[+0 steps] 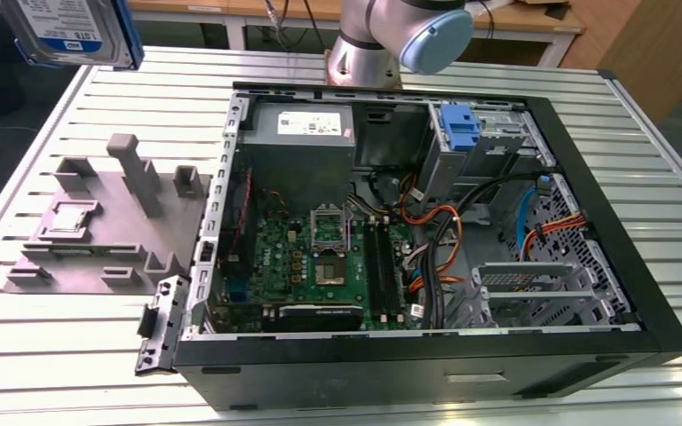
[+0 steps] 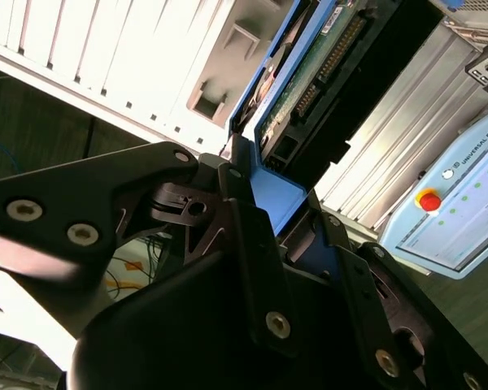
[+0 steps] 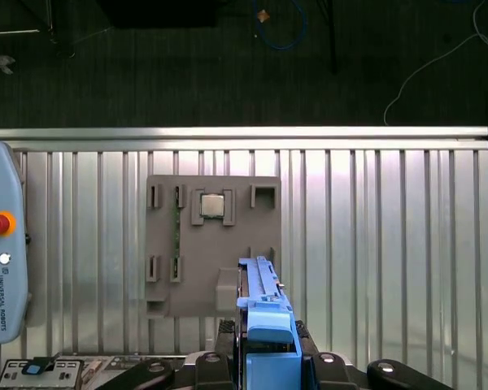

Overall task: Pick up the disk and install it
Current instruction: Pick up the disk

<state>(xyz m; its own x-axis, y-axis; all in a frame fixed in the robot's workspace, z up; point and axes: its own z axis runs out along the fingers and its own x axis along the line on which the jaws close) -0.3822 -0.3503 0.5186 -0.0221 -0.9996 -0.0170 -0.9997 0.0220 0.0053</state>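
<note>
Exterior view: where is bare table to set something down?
Bare table slats at the exterior view's lower left, bordered by the grey fixture and the computer case; also beyond the fixture. Cables and the motherboard crowd the case. The gripper holds the disk.

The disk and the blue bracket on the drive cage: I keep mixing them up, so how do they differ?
The disk is held aloft by the gripper at the exterior view's left, outside the computer case; the blue bracket sits inside it, atop the drive cage. The disk shows a labelled face with blue only along its edge; the blue bracket is blue all over. Both have blue plastic.
</note>
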